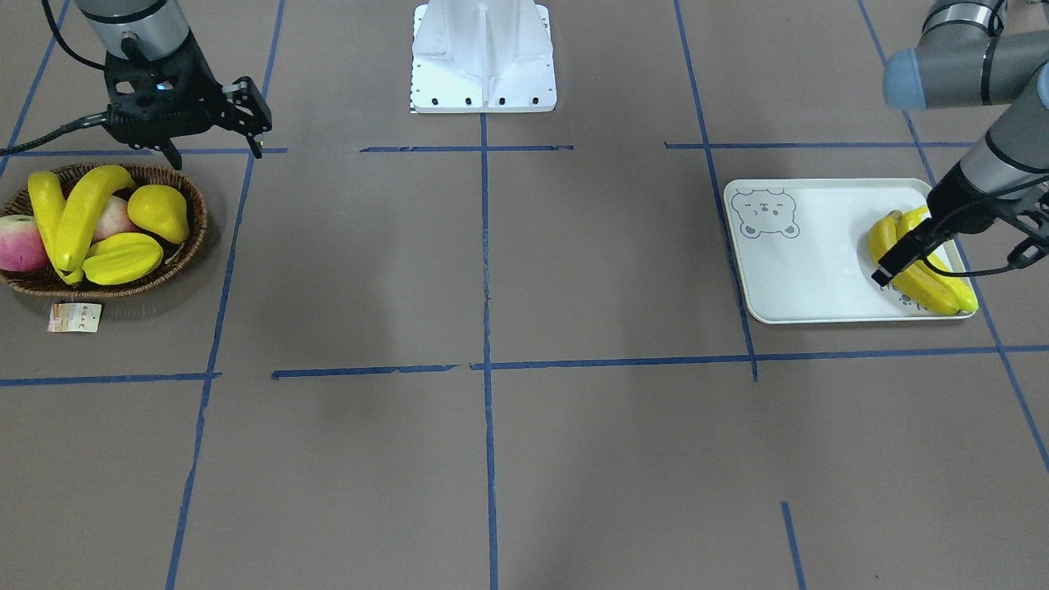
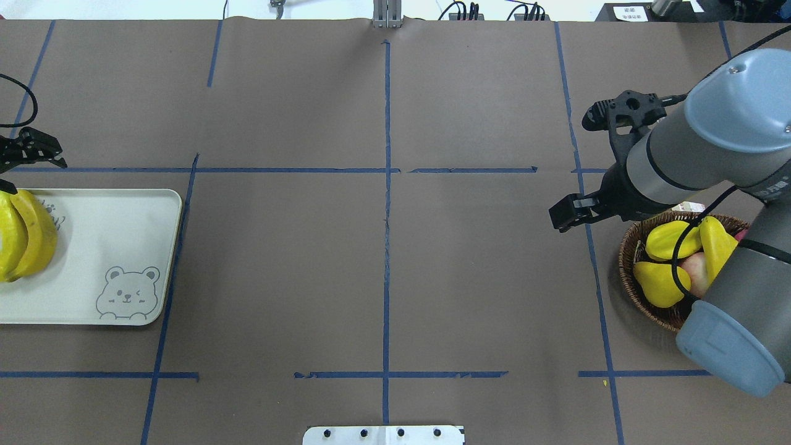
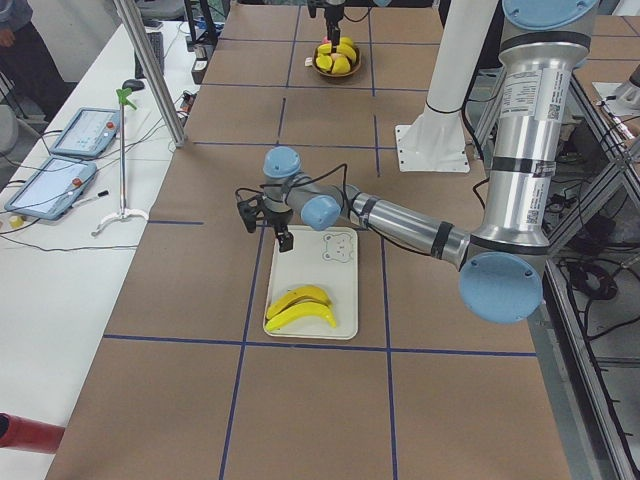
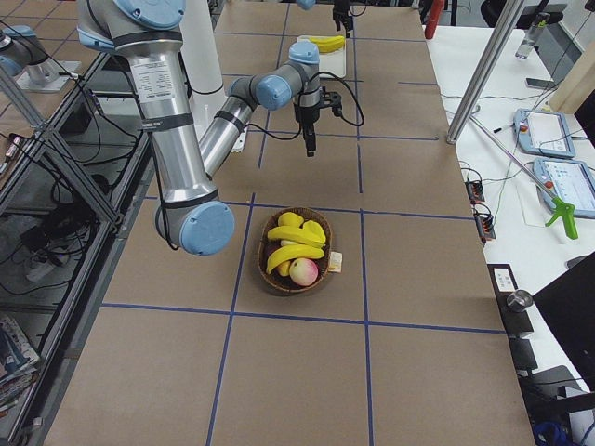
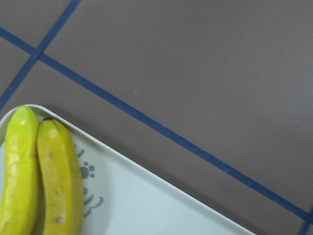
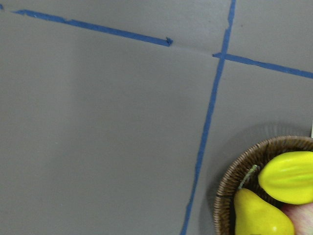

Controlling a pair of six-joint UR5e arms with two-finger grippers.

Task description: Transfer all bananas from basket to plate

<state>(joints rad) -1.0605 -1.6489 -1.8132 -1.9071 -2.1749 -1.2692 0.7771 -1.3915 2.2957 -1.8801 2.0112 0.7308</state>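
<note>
from the front camera, the round woven basket [image 1: 199, 233] at 9 o'clock holds two glossy curved bananas [image 1: 82, 211], a pear [image 1: 160, 211], a ridged starfruit [image 1: 123, 258] and rosy round fruit [image 1: 20, 243]. the smooth rectangular plate [image 1: 811, 270] at 3 o'clock carries two bananas [image 1: 926, 288] at its 4 o'clock end. the left gripper [image 1: 951, 266] hangs spread near them; the right gripper [image 1: 217, 152] is spread at the basket's 1 o'clock.

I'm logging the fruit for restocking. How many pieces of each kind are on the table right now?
Bananas: 4
Pear: 1
Starfruit: 1
Pink fruit: 3
Total: 9
</note>
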